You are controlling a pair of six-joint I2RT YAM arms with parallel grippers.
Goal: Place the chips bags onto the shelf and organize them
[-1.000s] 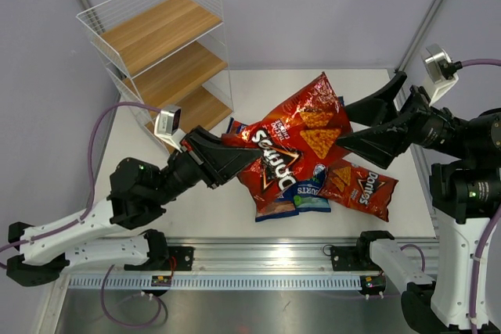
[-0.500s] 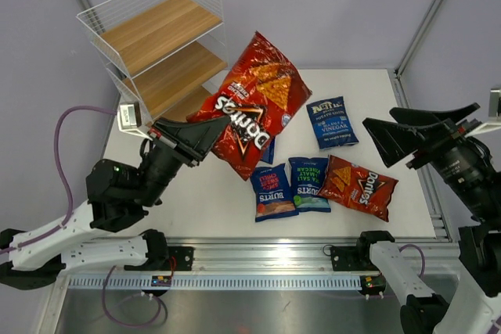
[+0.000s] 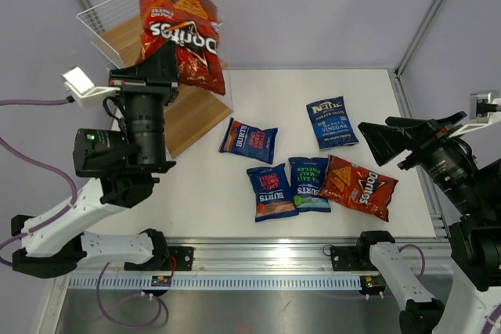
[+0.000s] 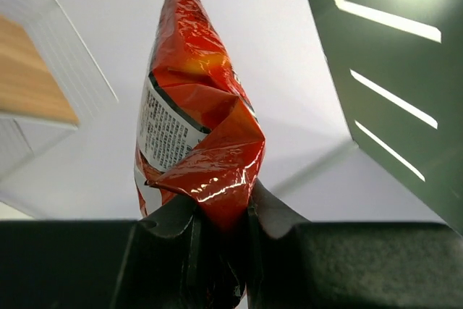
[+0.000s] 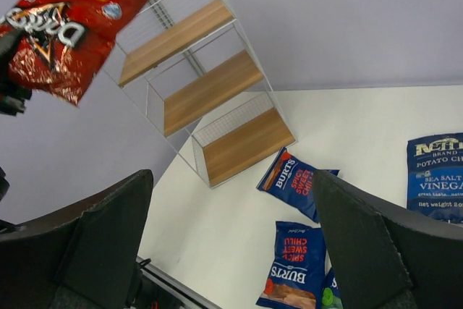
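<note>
The left arm stood upright, the left gripper (image 3: 162,68) clamped on one end of a red Doritos bag (image 3: 176,25) held before the shelf's (image 3: 192,115) top tier. The right gripper (image 3: 387,142), well away from the shelf, gaped wide and empty.

Crumpled red chips bag (image 4: 195,128) standing upright, its lower end pinched between the black fingers of the left gripper (image 4: 221,215), white printed panel on its left face, wire shelf (image 4: 29,77) with wooden board at left, pale wall behind, strip-lit ceiling (image 4: 383,70) upper right
</note>
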